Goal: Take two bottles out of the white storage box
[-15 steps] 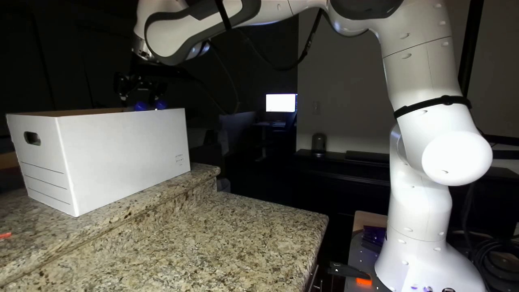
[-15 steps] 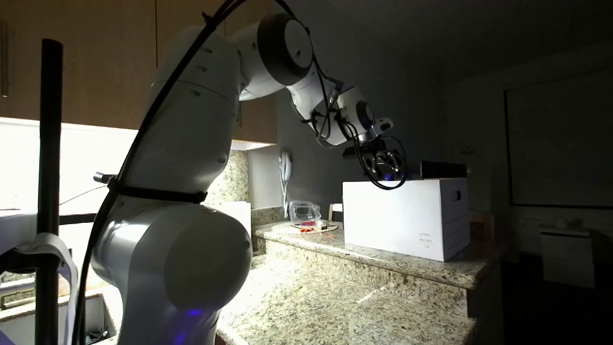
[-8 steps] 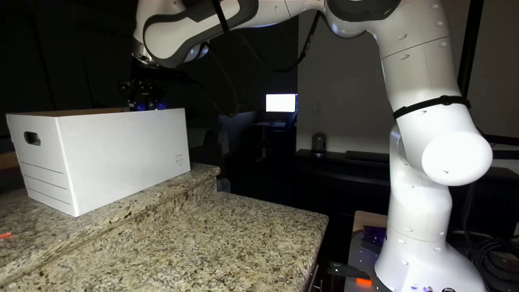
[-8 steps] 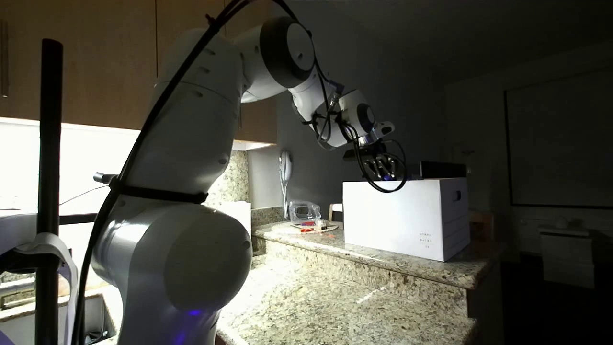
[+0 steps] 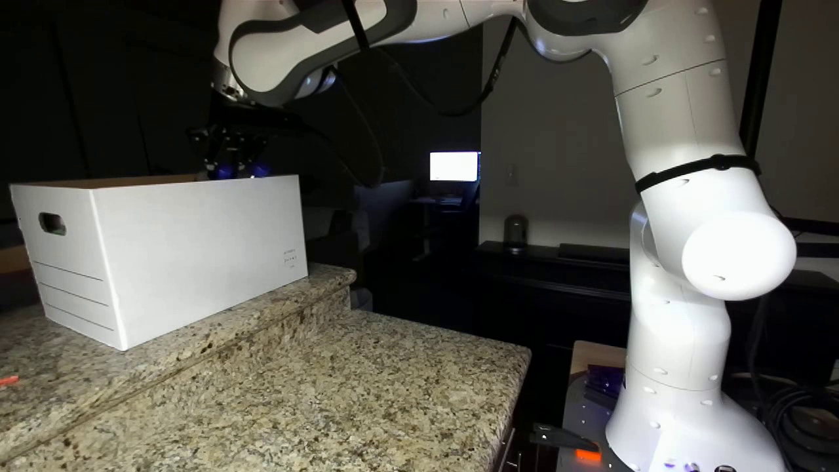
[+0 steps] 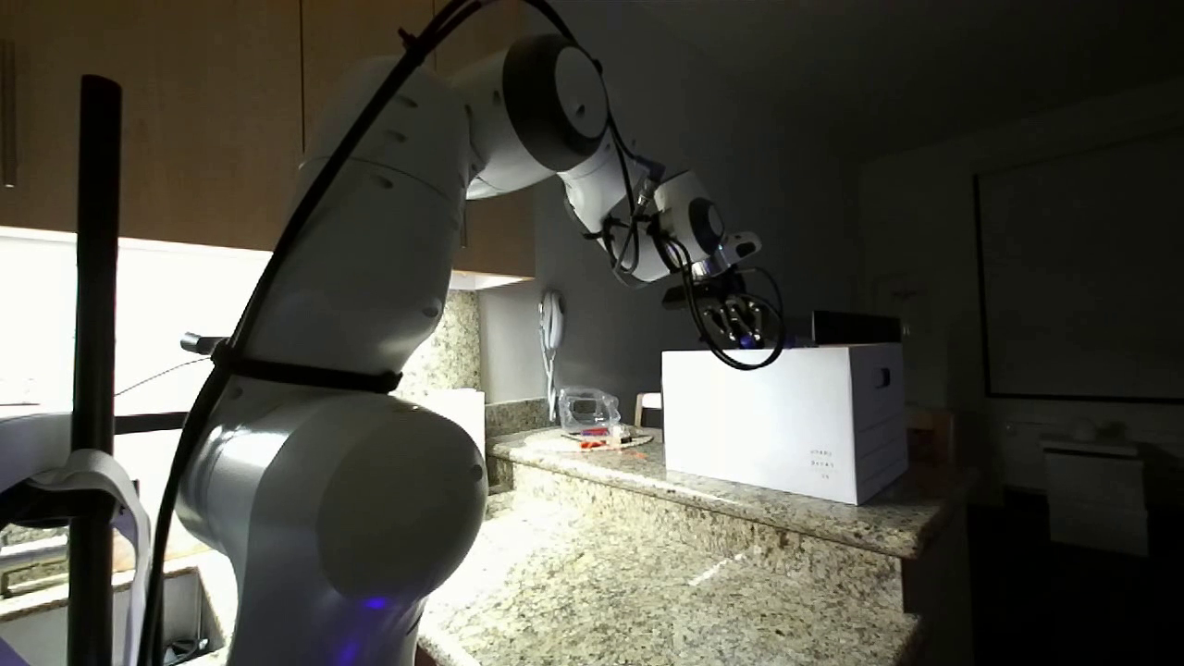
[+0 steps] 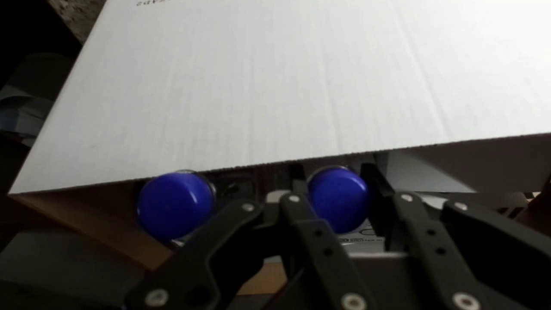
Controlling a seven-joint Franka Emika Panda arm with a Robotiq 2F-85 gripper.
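Two bottles with round blue caps stand inside the white storage box point(image 5: 196, 262), close to its long wall. My gripper point(image 7: 337, 185) is shut on one bottle point(image 7: 338, 199), a finger on each side of its cap. To its left in the wrist view is the second bottle point(image 7: 175, 206), apart from the fingers. In an exterior view both blue caps peek over the box rim, the held bottle's cap point(image 5: 225, 172) under my gripper and the free bottle's cap point(image 5: 260, 170) beside it. The wall hides the bottles' lower parts.
The box stands on a raised granite ledge point(image 6: 592, 476) above a lower granite counter point(image 5: 314, 393). Further along the ledge lie a clear plastic container point(image 6: 589, 410) and small red items point(image 6: 592, 444). Inside the box, a printed pale item point(image 7: 361, 238) lies below the gripper.
The fingers have come together around one bottle's cap; a second ago they stood wide apart. The gripper dipped slightly, then rose a touch. The box has not moved.
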